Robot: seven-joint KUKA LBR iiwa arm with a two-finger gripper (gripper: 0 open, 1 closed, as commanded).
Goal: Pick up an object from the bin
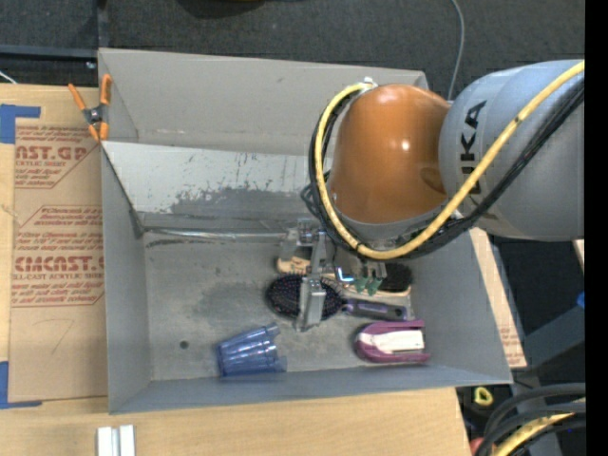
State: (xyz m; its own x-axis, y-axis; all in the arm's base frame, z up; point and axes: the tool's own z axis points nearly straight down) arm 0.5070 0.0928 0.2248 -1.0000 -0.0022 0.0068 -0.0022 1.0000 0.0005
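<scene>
Brush (285,297), black with a round head, lies mid-bin (123,283), a little right; my gripper (310,304) is over its head, clenched or released I cannot tell. A purple-and-white thing (391,342) sits near the front wall, a blue cup (249,351) lies front-left, with open floor further left
</scene>
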